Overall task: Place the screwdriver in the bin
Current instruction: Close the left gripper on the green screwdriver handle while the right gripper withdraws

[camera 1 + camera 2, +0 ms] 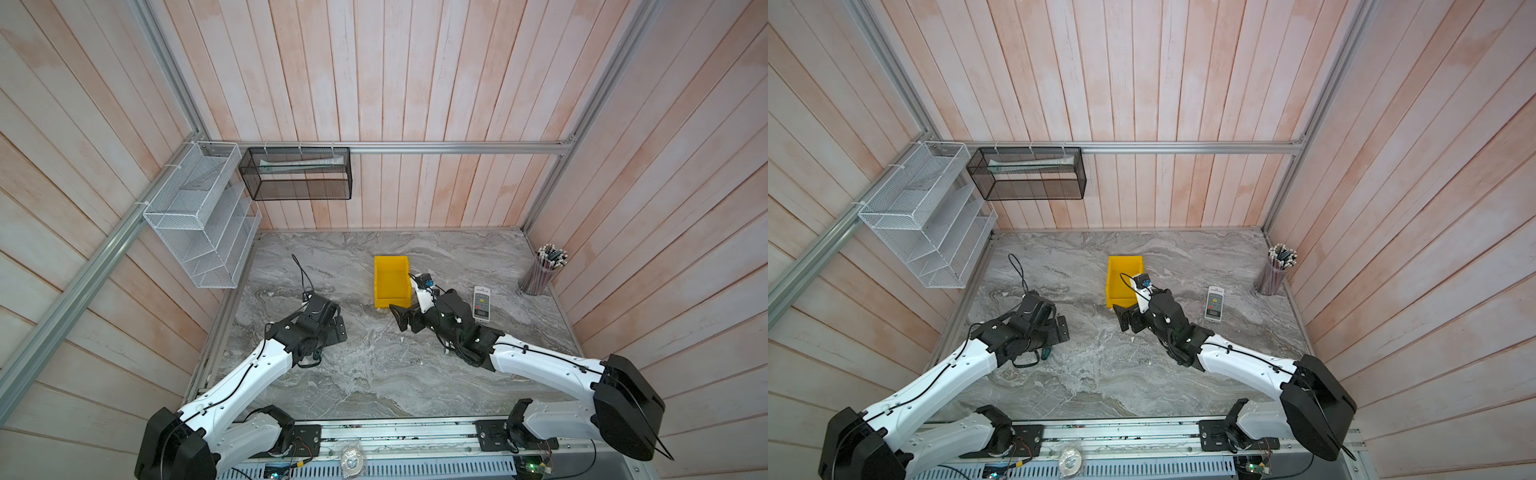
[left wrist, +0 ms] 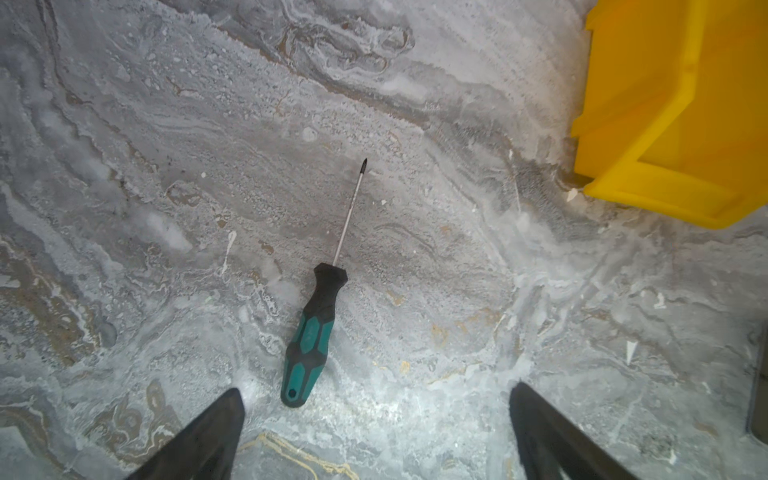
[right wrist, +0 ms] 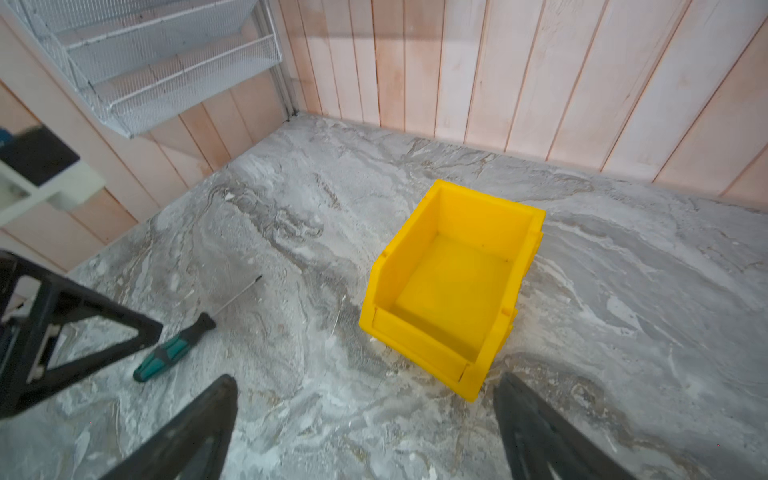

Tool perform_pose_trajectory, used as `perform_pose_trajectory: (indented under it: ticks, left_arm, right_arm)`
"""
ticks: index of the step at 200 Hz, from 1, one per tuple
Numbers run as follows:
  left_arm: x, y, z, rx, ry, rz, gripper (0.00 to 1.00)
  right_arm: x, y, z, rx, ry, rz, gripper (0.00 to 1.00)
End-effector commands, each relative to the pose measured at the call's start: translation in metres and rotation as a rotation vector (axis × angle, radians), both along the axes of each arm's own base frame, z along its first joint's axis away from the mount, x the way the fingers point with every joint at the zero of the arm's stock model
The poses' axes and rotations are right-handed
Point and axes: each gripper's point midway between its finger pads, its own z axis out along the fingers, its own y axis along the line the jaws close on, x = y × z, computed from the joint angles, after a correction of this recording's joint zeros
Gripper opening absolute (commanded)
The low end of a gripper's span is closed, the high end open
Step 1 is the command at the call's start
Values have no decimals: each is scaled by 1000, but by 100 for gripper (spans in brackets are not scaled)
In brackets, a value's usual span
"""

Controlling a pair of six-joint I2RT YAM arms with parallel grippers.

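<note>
Left gripper: jaws spread wide, nothing held, near the handle end of the screwdriver. Right gripper: jaws apart, nothing held, facing the low front lip of the bin. Marble tabletop: carries both items. Bin: yellow, open-top, upright. Screwdriver: green-and-black handle, flat on the tabletop, outside the bin, near it.

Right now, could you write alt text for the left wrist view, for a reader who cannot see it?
A screwdriver with a green-and-black handle lies flat on the grey marbled table, its handle end nearest the open left pincer, which holds nothing. A yellow bin stands apart from it.
</note>
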Motion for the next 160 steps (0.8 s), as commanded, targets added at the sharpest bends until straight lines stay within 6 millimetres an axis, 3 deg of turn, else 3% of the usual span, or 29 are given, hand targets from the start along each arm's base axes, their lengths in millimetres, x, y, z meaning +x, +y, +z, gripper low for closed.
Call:
perform_pose_trajectory:
  ticks: [1, 51, 75, 107, 127, 160]
  left_arm:
    - [2, -1, 3, -3, 2, 0, 100]
    - [4, -5, -36, 40, 80, -37, 100]
    - [1, 15, -58, 149, 131, 31, 100]
    - [5, 27, -68, 118, 119, 89, 96]
    - [3, 29, -80, -31, 121, 113, 83]
    - [5, 29, -71, -76, 70, 113, 80]
  right_arm:
    - [0, 3, 21, 38, -84, 18, 98]
    - [-6, 3, 17, 47, -81, 38, 98]
    - [-7, 2, 17, 46, -82, 38, 98]
    - [-4, -6, 19, 45, -98, 0, 98]
    - [-1, -9, 17, 31, -105, -25, 98]
    - [1, -15, 16, 23, -109, -56, 98]
